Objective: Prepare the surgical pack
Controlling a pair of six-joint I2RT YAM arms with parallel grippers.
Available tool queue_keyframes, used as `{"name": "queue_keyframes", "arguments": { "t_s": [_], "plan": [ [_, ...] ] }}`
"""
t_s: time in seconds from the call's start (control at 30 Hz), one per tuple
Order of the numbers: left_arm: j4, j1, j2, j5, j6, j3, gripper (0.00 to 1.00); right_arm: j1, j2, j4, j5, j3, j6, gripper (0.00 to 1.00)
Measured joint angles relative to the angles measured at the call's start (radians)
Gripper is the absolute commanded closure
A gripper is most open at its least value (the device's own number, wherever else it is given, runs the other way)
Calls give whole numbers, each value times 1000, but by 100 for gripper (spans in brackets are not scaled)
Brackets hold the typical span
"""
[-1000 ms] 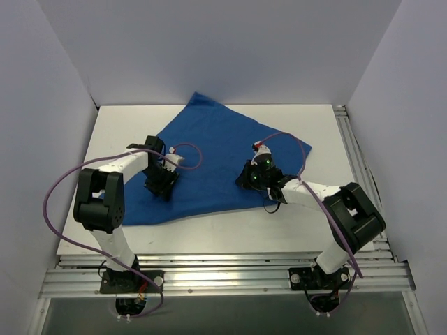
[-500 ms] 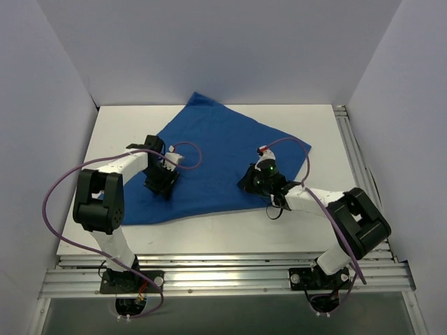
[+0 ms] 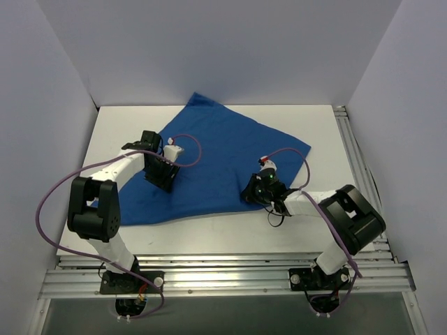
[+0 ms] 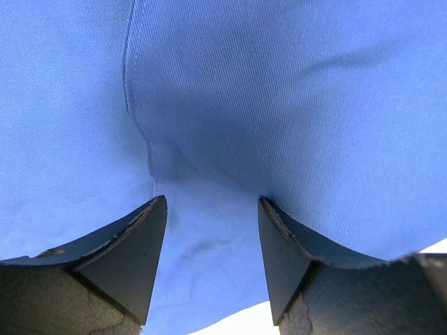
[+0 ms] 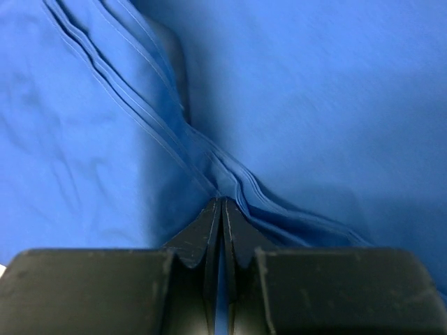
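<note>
A royal-blue cloth drape (image 3: 223,150) lies spread at an angle across the white table (image 3: 321,129), boxed in by plain pale walls, with both arms bent low over its near half and purple cables (image 3: 45,199) looping from their wrists. The left gripper (image 3: 162,179) sits on the cloth near its left side. From the left wrist camera, that gripper (image 4: 213,202) has its two dark fingers well apart, the drape (image 4: 279,84) filling the gap between them and everything beyond. A stitched hem runs down toward the tip of the finger on the left of that view, and a sliver of bare table shows below the other finger. The right gripper (image 3: 255,192) is down at the drape's near edge. The right wrist camera shows this gripper (image 5: 221,204) pinched tight together on a bunched, layered edge of the drape (image 5: 314,91), and thin pleats fan away from the tips toward the upper left.
</note>
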Motion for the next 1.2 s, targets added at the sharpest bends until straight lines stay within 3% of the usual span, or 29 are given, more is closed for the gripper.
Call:
{"name": "queue_keyframes", "arguments": {
  "t_s": [0.43, 0.6, 0.83, 0.97, 1.2],
  "plan": [
    [11, 19, 53, -29, 1, 0, 36, 39, 33, 41, 24, 18, 17, 100],
    [-16, 23, 28, -29, 8, 0, 36, 54, -56, -126, 66, 36, -12, 100],
    [-74, 23, -124, -61, 31, -58, 36, 77, -274, -316, 138, 69, -41, 100],
    [-71, 23, -101, -108, 37, -138, 36, 77, -311, -287, 123, 5, -17, 100],
    [-56, 20, -10, -155, 34, -154, 37, 30, -207, -172, 37, -119, 37, 100]
  ]
}}
